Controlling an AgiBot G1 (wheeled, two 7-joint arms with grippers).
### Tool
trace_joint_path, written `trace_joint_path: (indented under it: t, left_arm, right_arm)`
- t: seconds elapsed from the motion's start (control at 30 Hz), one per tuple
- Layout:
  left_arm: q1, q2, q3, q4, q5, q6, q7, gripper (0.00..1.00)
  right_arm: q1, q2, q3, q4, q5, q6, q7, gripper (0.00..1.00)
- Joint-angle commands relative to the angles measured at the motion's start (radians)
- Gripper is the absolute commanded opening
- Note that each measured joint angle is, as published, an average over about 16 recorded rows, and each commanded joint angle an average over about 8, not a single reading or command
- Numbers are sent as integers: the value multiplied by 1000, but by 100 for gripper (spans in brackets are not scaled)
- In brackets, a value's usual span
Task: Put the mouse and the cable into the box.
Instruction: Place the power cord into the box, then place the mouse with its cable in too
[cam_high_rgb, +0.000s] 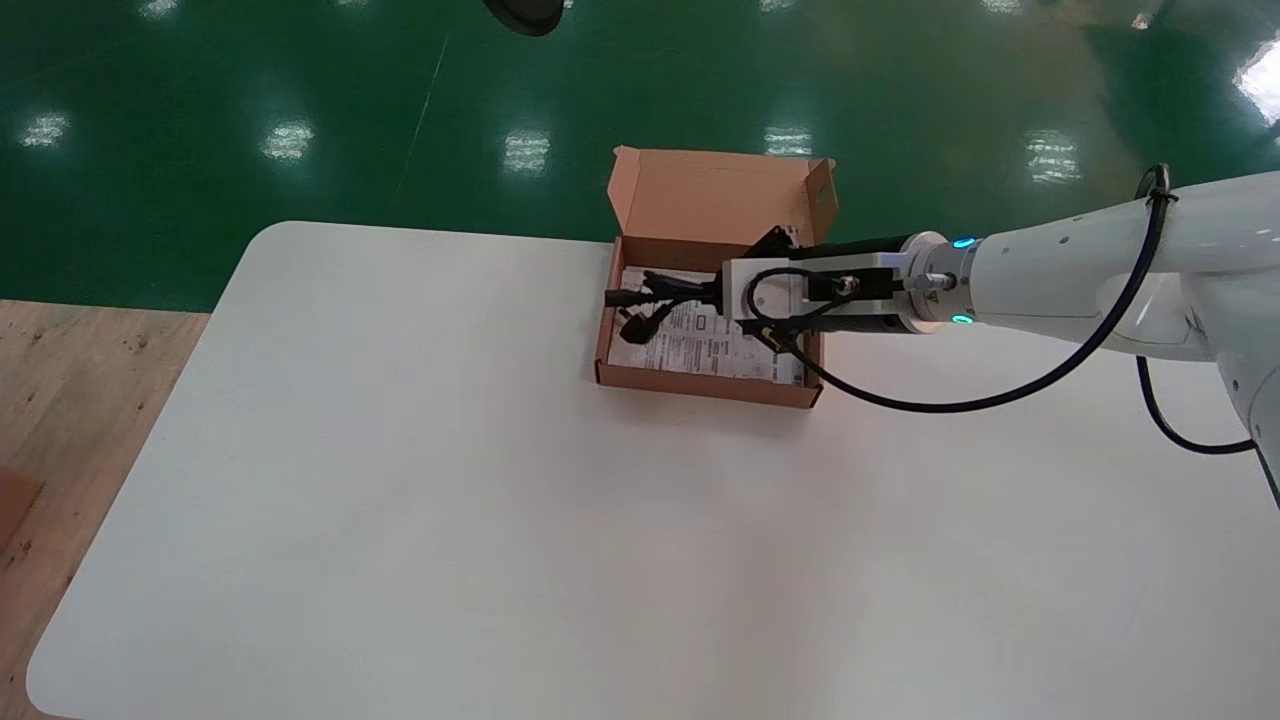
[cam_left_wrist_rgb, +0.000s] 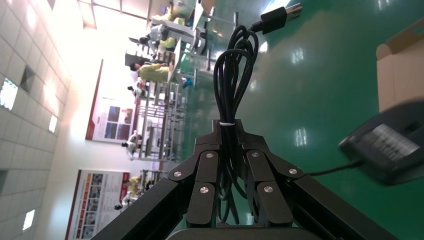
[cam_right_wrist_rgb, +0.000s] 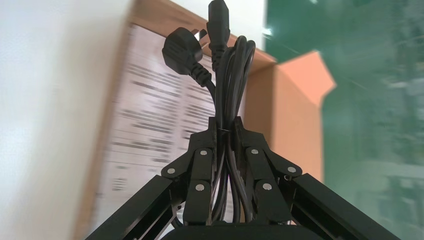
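Note:
My right gripper (cam_high_rgb: 712, 296) hangs over the open cardboard box (cam_high_rgb: 702, 384), shut on a bundled black power cable (cam_high_rgb: 650, 300). In the right wrist view the right gripper (cam_right_wrist_rgb: 225, 125) pinches the power cable (cam_right_wrist_rgb: 230, 65) at its tie, the plugs pointing over the printed sheet (cam_right_wrist_rgb: 150, 115) in the box. In the left wrist view my left gripper (cam_left_wrist_rgb: 228, 125) is shut on a coiled USB cable (cam_left_wrist_rgb: 232, 70), high above the green floor. The dark mouse (cam_left_wrist_rgb: 387, 147) dangles from that cable beside it. The head view shows only a dark shape (cam_high_rgb: 525, 14) at its top edge.
The box stands at the far middle of the white table (cam_high_rgb: 500, 480), its lid (cam_high_rgb: 715, 200) upright on the far side. A printed sheet (cam_high_rgb: 700, 345) lines its bottom. Green floor lies beyond the table; the box (cam_left_wrist_rgb: 400, 70) also shows past the mouse.

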Motion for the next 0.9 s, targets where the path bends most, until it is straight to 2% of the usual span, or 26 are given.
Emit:
trace_joint_path:
  t: [0.03, 0.1, 0.13, 0.2, 0.33, 0.6, 0.73, 0.9]
  left_arm:
    - [1, -7, 0, -2, 1, 4, 1, 0]
    - [5, -10, 0, -2, 0, 8, 2, 0]
    - [6, -10, 0, -2, 0, 11, 2, 0]
    - [10, -10, 1, -2, -1, 15, 1, 0]
    - [18, -4, 2, 4, 0, 22, -3, 0]
    - [54, 44, 2, 33, -7, 38, -5, 0]
    - [105, 103, -5, 62, -25, 55, 9, 0]
    - [207, 196, -16, 101, -49, 22, 38, 0]
  right_arm:
    - [0, 2, -4, -9, -4, -26, 5, 68]
    - [6, 5, -9, -17, -10, -60, 13, 88]
    - [9, 7, -10, -20, -12, -75, 17, 94]
    - [15, 9, -13, -25, -16, -103, 22, 100]
    - [21, 11, -16, -29, -19, -132, 24, 100]
    - [40, 30, -9, -30, -9, -136, 22, 100]
    - [97, 103, 13, -30, 21, -144, 27, 100]
    - [194, 247, 27, -36, 40, -172, 44, 100]
